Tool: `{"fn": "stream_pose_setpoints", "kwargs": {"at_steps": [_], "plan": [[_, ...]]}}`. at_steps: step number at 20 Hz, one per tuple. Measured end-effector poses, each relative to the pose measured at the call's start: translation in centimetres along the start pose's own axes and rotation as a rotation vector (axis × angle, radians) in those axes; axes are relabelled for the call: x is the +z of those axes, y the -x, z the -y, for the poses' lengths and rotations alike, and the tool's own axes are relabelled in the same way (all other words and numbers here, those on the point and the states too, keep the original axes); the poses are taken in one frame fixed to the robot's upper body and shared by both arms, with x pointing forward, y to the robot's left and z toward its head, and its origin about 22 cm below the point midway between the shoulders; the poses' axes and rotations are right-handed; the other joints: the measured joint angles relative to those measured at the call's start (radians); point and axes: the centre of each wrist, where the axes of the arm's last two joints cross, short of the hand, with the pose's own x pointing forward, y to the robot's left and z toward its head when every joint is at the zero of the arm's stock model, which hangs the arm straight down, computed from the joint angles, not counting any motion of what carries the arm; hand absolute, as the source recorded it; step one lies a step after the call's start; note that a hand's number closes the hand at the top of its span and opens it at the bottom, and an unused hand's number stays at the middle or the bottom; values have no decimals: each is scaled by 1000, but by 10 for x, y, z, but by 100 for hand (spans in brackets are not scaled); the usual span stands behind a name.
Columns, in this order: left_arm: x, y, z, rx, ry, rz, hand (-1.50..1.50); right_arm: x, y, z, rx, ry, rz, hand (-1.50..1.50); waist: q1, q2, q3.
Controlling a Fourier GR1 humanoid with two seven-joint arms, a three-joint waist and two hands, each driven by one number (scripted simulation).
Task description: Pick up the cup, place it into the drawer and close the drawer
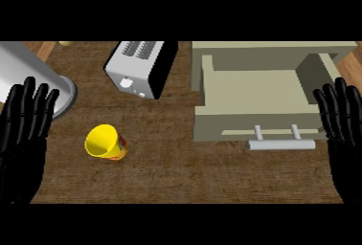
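Both hands rest open with fingers straight and upright, the left hand [27, 125] at the left edge and the right hand [344, 119] at the right edge, holding nothing. Between them the brown counter [184, 177] carries the pale drawer [249, 91], pulled open with its grey handle [281, 143] toward the near side, then a silver pot [28, 67] at far left and a toaster [138, 67] behind the middle. Smallest is the yellow cup [105, 142], standing upright on the counter left of the drawer, well apart from both hands
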Motion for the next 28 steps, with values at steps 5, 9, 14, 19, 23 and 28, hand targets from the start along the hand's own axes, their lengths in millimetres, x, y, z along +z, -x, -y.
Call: {"fn": "stream_pose_setpoints", "kwargs": {"at_steps": [5,9,14,19,23,28], "plan": [[-3,-2,10,-39,-63,9,-150,-4,4,0,-29,3,-7,-150,10,-4,-4],[-11,9,24,30,-164,-36,-150,-5,2,-6,-114,-38,-53,-150,7,-4,-5],[-15,25,43,82,-221,-71,-150,-7,-2,-14,-159,-62,-79,-150,10,-5,-5],[-23,29,47,106,-238,-79,-150,-15,0,-13,-165,-60,-88,-150,12,-6,-5],[-22,29,49,109,-242,-86,-150,-16,7,-12,-165,-56,-84,-150,13,-6,-5],[-23,30,52,98,-259,-105,-150,-15,11,-5,-171,-56,-79,-150,13,-6,-5]]}}
